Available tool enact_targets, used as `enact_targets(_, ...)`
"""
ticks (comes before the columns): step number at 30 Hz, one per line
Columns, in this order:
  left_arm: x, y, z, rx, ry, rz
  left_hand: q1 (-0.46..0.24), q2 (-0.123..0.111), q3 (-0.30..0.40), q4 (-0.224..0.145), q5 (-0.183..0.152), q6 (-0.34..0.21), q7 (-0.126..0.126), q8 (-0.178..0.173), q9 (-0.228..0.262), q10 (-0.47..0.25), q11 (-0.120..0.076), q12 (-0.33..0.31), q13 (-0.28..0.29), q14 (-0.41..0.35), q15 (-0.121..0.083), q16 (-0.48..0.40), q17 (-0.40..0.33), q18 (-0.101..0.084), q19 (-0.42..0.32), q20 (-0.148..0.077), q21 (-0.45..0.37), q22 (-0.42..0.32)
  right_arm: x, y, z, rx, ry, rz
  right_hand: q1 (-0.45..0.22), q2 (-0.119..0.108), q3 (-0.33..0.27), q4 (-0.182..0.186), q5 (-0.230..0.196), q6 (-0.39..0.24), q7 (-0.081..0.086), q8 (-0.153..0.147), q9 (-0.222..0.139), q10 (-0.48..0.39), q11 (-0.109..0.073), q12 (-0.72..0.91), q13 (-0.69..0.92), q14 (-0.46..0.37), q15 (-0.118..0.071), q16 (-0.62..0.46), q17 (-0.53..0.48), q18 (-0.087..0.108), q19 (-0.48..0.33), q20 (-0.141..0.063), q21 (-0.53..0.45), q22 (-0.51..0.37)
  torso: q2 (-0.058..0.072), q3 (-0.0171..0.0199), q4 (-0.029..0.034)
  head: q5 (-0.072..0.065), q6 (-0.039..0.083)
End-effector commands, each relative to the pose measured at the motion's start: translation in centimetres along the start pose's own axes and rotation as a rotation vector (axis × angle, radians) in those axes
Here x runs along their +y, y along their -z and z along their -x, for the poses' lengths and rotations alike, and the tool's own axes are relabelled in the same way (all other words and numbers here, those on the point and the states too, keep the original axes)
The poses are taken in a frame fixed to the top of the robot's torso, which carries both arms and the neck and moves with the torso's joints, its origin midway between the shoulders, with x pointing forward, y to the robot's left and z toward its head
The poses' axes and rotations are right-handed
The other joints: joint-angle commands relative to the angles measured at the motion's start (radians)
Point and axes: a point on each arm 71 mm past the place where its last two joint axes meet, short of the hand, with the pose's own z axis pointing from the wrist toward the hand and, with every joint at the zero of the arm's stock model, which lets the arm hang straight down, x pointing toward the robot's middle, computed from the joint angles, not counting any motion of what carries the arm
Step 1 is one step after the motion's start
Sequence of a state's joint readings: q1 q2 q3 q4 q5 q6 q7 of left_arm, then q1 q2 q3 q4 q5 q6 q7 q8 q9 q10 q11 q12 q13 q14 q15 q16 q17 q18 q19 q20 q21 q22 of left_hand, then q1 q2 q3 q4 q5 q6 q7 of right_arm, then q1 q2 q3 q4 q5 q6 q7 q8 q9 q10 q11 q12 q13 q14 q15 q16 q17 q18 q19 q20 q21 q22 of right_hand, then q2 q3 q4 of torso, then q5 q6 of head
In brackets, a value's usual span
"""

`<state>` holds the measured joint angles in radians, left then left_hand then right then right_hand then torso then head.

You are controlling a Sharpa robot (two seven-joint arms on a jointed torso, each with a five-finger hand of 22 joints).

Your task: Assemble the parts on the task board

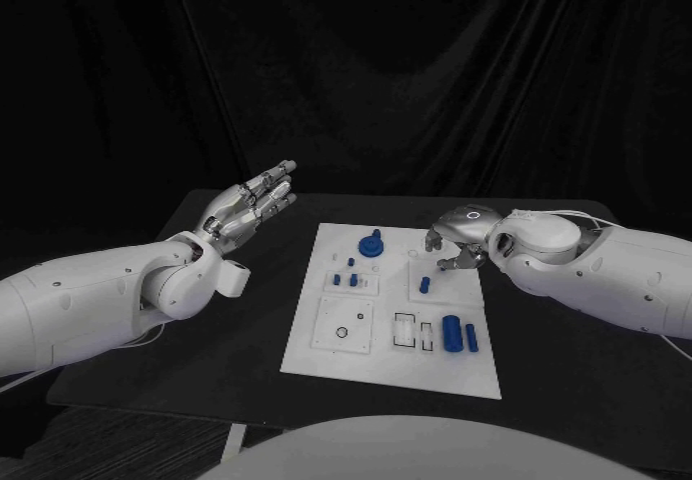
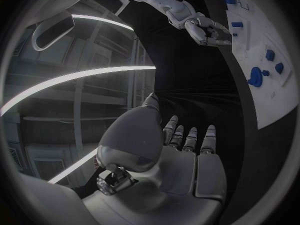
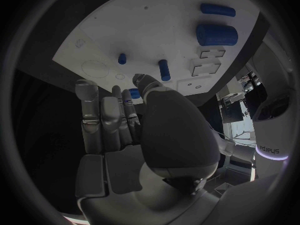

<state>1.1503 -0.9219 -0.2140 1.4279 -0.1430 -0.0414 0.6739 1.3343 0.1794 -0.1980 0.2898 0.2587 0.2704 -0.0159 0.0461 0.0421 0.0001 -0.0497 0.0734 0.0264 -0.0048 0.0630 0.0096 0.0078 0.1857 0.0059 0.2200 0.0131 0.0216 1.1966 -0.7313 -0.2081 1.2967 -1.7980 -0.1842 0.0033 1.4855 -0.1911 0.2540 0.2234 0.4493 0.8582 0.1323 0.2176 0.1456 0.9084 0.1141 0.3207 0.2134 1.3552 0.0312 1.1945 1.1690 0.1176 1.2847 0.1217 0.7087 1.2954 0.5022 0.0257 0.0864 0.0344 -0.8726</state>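
While the black table carries the white task board at its middle, the left hand is held above the table's far left corner, well apart from the board, its fingers stretched out straight with nothing grasped. The right hand is seen over the board's far right corner, palm down; its fingers are curled toward the thumb and nothing is held, though whether the fingertips touch the board cannot be told. On the board, a thick blue cylinder and a slimmer blue bar are laid near the right edge. A round blue knob is set near the far edge, and small blue pegs are stood just behind the middle.
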Motion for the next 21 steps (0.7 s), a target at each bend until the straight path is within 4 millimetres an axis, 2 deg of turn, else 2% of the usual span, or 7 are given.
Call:
enact_targets(1, -0.9, 0.0, -0.1, 0.011, 0.039, -0.138, 0.001, -0.001, -0.044, 0.003, -0.008, 0.015, -0.002, -0.013, -0.009, 0.004, -0.002, 0.016, -0.010, 0.005, 0.007, -0.010, -0.008, -0.008, -0.005, 0.003, -0.009, 0.007, -0.1, 0.0, -0.4, 0.010, -0.018, -0.004, -0.010, -0.013, 0.034, -0.001, 0.019, 0.003, 0.003, -0.019, 0.015, 0.024, -0.004, -0.024, -0.017, 0.005, 0.001, 0.023, 0.005, 0.022, 0.004, 0.005, 0.026, 0.092, -0.005, -0.0005, 0.0014, 0.001, 0.000)
enact_targets(3, -0.8, -0.1, -0.1, 0.012, 0.040, -0.137, 0.004, 0.001, -0.045, 0.002, -0.001, 0.015, -0.001, -0.013, -0.009, 0.004, -0.002, 0.016, -0.010, 0.005, 0.009, -0.010, -0.008, -0.008, -0.005, 0.006, -0.009, 0.007, -0.2, 0.0, -0.6, 0.027, -0.019, -0.013, -0.019, -0.017, 0.033, 0.001, 0.014, 0.004, 0.004, -0.024, 0.013, 0.026, -0.003, -0.037, -0.025, 0.001, 0.002, 0.019, -0.002, 0.022, 0.002, 0.007, 0.022, 0.090, -0.005, -0.0022, -0.0008, 0.001, 0.000)
enact_targets(9, -0.6, -0.2, -0.1, 0.018, 0.044, -0.135, 0.012, 0.005, -0.045, 0.001, 0.011, 0.016, 0.000, -0.013, -0.009, 0.003, 0.000, 0.018, -0.010, 0.005, 0.013, -0.010, -0.008, -0.008, -0.005, 0.012, -0.009, 0.009, -0.5, 0.0, -1.3, 0.066, -0.022, -0.038, -0.033, -0.019, 0.027, -0.003, 0.011, 0.013, 0.004, -0.031, 0.011, 0.016, -0.001, -0.068, -0.040, -0.008, 0.004, 0.009, -0.016, 0.025, -0.006, 0.010, 0.004, 0.086, -0.006, -0.0032, -0.0006, -0.006, 0.000)
enact_targets(18, -0.4, -0.3, -0.4, 0.029, 0.055, -0.133, 0.018, 0.006, -0.046, 0.001, 0.015, 0.015, 0.000, -0.014, -0.009, 0.003, 0.002, 0.018, -0.010, 0.005, 0.014, -0.010, -0.008, -0.008, -0.005, 0.016, -0.009, 0.009, -0.9, -0.1, -2.1, 0.063, -0.027, -0.058, -0.024, -0.012, 0.034, -0.019, 0.026, 0.034, 0.008, -0.030, 0.015, 0.011, -0.001, -0.085, -0.048, -0.018, -0.003, 0.000, -0.029, 0.028, -0.016, 0.009, -0.015, 0.082, -0.008, -0.0034, -0.0015, -0.005, 0.000)
enact_targets(21, -0.4, -0.3, -0.5, 0.031, 0.058, -0.130, 0.025, 0.008, -0.046, 0.001, 0.023, 0.014, 0.001, -0.014, -0.009, 0.003, 0.003, 0.019, -0.010, 0.005, 0.016, -0.010, -0.008, -0.008, -0.004, 0.020, -0.009, 0.009, -1.0, -0.1, -2.4, 0.061, -0.027, -0.063, -0.020, -0.010, 0.037, -0.024, 0.031, 0.033, 0.004, -0.032, 0.015, 0.009, -0.001, -0.087, -0.049, -0.020, -0.004, -0.001, -0.031, 0.029, -0.019, 0.008, -0.018, 0.082, -0.008, -0.0042, -0.0013, -0.005, 0.000)
